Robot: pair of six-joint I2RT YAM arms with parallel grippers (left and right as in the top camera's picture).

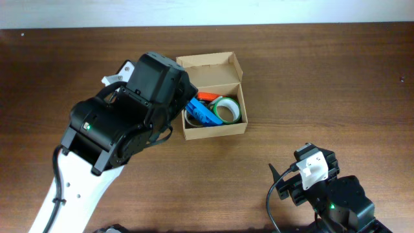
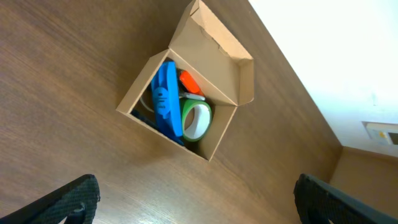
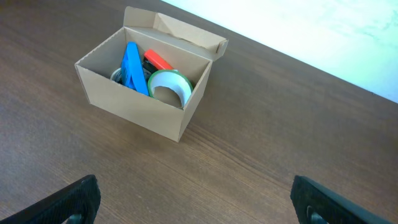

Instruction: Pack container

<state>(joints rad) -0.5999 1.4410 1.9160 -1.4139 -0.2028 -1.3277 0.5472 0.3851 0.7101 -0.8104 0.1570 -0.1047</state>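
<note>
The container (image 1: 217, 128) is a tan cardboard box standing open at the table's middle, its lid flap (image 1: 208, 68) folded back. Inside are a blue packet (image 1: 202, 111), a green tape roll (image 1: 228, 109) and an orange item (image 1: 207, 97). The left wrist view shows the container (image 2: 224, 134) from above, with my left gripper (image 2: 196, 199) open, empty and raised clear of it. In the right wrist view the container (image 3: 134, 106) sits well ahead of my right gripper (image 3: 196, 199), which is open over bare wood. From overhead, the left wrist (image 1: 155, 81) covers the box's left edge.
The right arm (image 1: 317, 178) rests near the table's front right. A pale wall or floor (image 3: 323, 37) lies beyond the table's far edge. Dark wood tabletop (image 1: 310, 77) surrounds the box.
</note>
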